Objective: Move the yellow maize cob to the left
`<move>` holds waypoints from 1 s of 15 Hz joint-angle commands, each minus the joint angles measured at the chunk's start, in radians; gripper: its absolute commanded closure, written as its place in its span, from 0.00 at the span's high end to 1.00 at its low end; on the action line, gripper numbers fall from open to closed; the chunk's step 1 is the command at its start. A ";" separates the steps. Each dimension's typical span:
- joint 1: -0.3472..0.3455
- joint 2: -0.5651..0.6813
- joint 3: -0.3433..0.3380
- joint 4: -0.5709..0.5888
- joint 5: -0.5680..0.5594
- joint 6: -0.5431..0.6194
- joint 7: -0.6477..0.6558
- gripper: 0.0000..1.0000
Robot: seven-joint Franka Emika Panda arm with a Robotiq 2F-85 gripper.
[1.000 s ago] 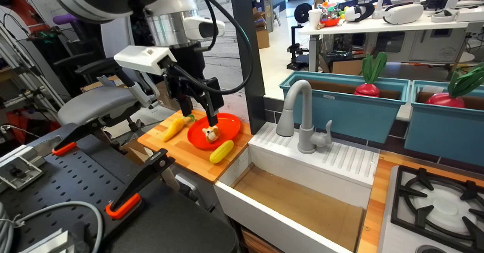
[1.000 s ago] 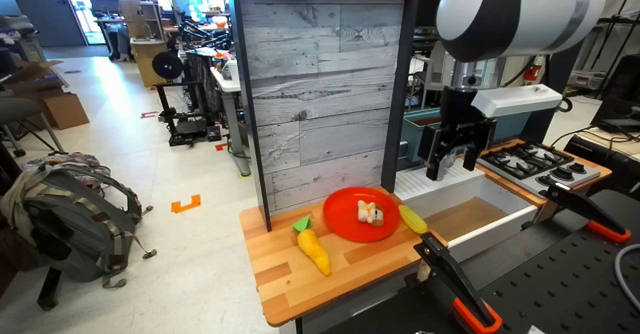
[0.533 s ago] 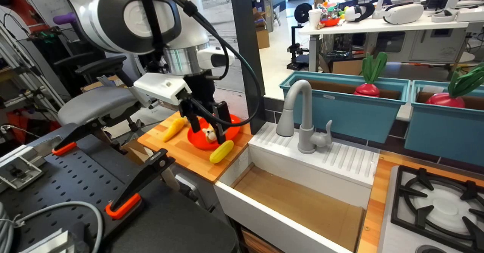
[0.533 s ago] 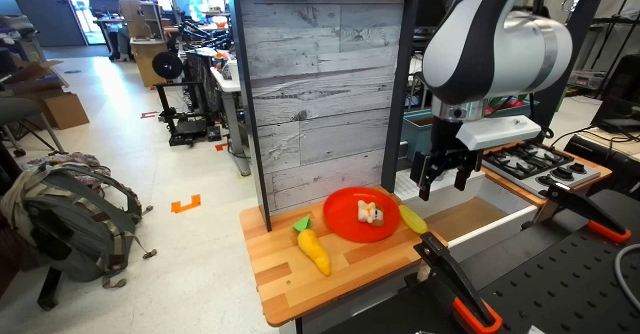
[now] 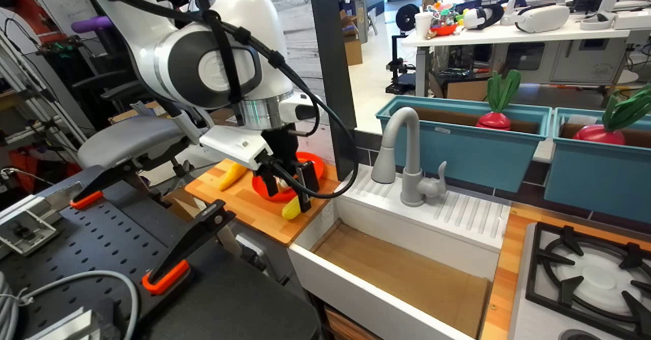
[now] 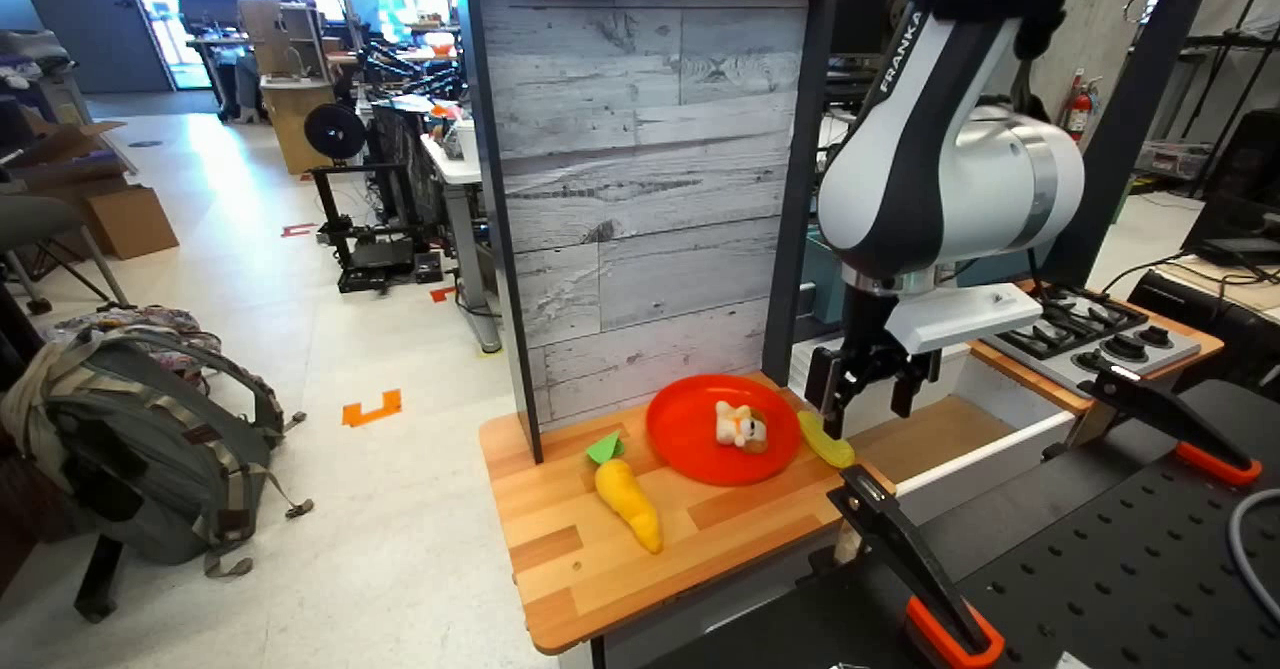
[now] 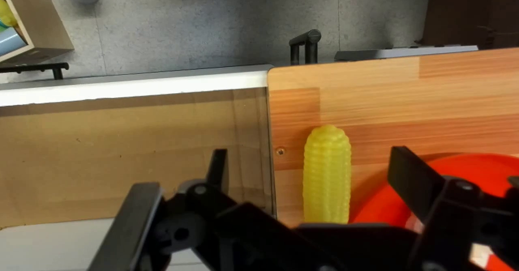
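Observation:
The yellow maize cob point(image 7: 327, 173) lies on the wooden counter between the sink and the red plate. It also shows in both exterior views point(image 5: 291, 209) point(image 6: 825, 441), partly covered by a finger. My gripper point(image 7: 311, 153) is open, with its fingers wide apart on either side of the cob. One finger is over the sink side and one over the plate side. Neither visibly touches the cob, and its near end is hidden by the gripper. In both exterior views the gripper point(image 5: 289, 201) point(image 6: 867, 419) hangs pointing down just above the cob.
The red plate point(image 6: 690, 439) holds a small toy dog point(image 6: 740, 427). A larger orange-yellow piece point(image 6: 628, 504) with a green top lies beyond it on the counter point(image 6: 700, 589). The sink point(image 5: 386, 274) with its faucet point(image 5: 411, 147) adjoins the counter. A black clamp point(image 6: 915, 564) stands at the front edge.
My gripper has moved down towards the cob and, in an exterior view, rightward to the sink-side edge of the counter. It stays open. The cob, plate and other toys have not moved.

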 commanded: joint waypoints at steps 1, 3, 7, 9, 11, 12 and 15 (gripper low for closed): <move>0.009 0.072 0.001 0.075 -0.020 0.011 0.024 1.00; 0.012 0.100 0.002 0.105 -0.020 0.006 0.024 1.00; 0.019 0.142 0.003 0.156 -0.021 -0.003 0.024 1.00; 0.022 0.159 0.004 0.176 -0.021 0.003 0.025 1.00; 0.022 0.174 0.006 0.197 -0.021 -0.005 0.024 1.00; 0.022 0.178 0.007 0.203 -0.021 -0.007 0.023 1.00; 0.025 0.186 0.006 0.215 -0.026 -0.009 0.017 0.65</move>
